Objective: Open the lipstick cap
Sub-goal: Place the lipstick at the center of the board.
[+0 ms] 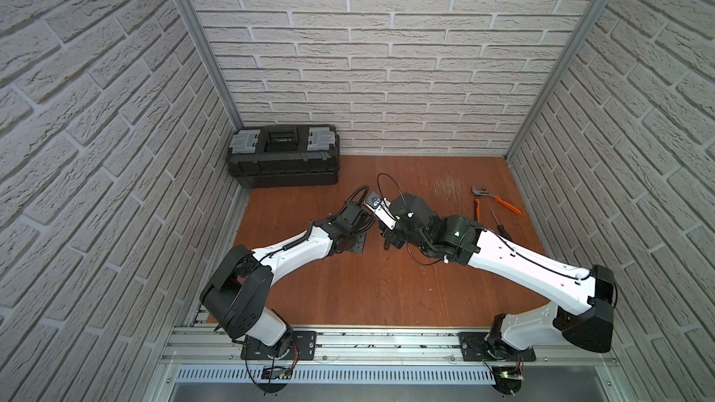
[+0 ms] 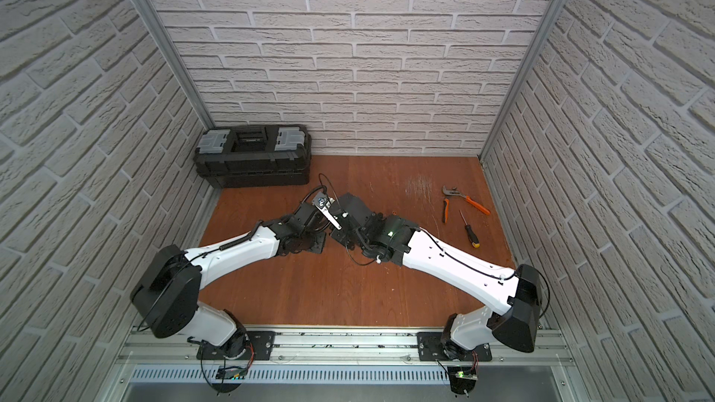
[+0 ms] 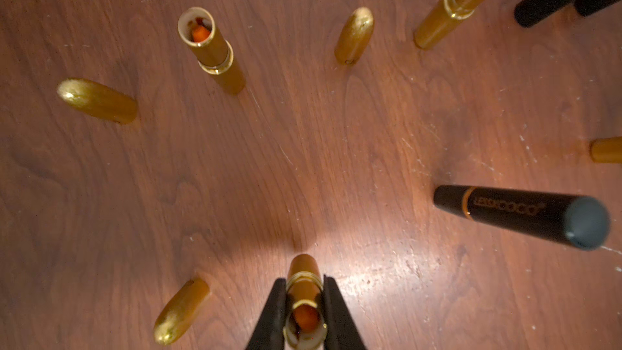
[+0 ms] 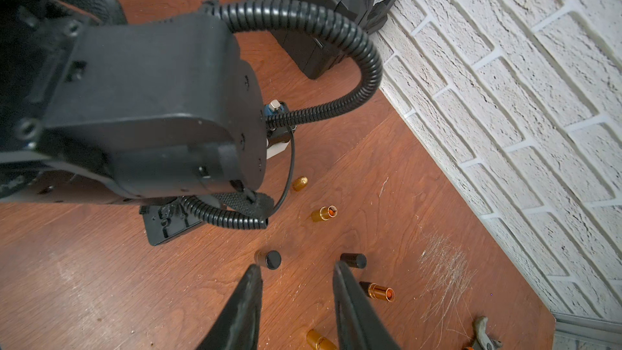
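Loose gold caps (image 3: 97, 101) and open lipsticks (image 3: 210, 50) ring the held lipstick (image 3: 303, 267).

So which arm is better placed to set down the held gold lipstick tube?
Left. The left end effector grips the uncapped gold lipstick tube; the right end effector hangs open, empty.

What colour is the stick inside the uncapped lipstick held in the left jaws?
Orange stick in a gold tube; shows best in the left wrist view.
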`<state>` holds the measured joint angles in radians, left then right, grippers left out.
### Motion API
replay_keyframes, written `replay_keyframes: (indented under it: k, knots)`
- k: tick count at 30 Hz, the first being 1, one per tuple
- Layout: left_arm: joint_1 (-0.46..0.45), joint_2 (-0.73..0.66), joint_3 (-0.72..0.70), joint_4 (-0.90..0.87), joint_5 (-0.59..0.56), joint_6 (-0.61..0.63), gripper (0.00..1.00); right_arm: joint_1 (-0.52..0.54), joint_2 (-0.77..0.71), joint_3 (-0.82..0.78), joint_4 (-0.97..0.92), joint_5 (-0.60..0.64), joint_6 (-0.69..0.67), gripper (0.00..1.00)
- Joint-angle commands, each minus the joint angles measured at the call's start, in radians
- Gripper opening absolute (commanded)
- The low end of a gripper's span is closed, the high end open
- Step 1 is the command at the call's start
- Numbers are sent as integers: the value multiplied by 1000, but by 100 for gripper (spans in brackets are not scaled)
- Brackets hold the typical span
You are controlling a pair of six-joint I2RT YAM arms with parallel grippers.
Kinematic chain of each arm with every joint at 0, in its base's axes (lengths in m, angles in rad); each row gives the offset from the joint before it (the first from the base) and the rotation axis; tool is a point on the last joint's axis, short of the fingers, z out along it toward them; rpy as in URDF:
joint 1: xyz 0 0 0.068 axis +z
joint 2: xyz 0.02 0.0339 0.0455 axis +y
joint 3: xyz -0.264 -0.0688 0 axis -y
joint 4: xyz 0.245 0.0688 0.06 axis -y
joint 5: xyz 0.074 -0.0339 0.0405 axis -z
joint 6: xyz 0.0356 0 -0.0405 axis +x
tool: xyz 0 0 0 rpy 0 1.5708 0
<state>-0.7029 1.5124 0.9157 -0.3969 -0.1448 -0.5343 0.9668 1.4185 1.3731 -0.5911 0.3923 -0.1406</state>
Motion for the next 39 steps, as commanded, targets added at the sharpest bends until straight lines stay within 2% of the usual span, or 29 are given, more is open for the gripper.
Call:
replay_keyframes:
  k: [1,12,20,28,34,39]
  knots:
    - [-6,7,-27,56,-15,-1,16,6,-24,-11,17,11,16,37]
    - [-7,28,-59,71,-9,-11,21,6,-2,9,8,7,12,36]
    - [-7,14,-29,27,-12,-12,40,5,5,28,2,-3,7,36]
    - [-3,-69,92,-115,-7,-2,48,4,-11,38,-4,0,3,36]
    - [4,-58,215,-197,123,18,53,18,-36,70,-32,6,6,36]
    - [-9,40,295,-207,191,45,55,22,-96,85,-62,24,-8,36]
